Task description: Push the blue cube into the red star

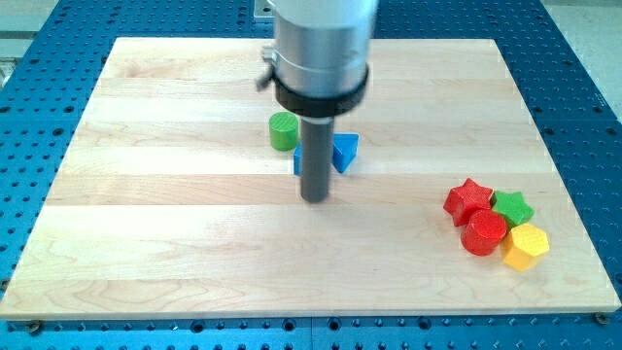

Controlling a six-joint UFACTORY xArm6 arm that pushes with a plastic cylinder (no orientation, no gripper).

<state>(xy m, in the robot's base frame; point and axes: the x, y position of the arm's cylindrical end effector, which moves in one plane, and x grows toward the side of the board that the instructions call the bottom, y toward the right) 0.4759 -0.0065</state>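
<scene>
- Blue cube: near the worktop's centre, mostly hidden behind the rod; only a sliver shows at the rod's left edge.
- My tip: planted on the worktop just below the blue cube, at its near side. No gripper is fitted, so it has no open or closed state to record.
- Blue triangular block: just right of the rod, beside the cube.
- Green cylinder: just above-left of the cube.
- Red star: well apart, toward the view's lower right, heading a tight cluster.
- Green star: touching the red star's right.
- Red cylinder: directly below the red star.
- Yellow block: right of the red cylinder.
- Worktop: pale wooden board.
</scene>
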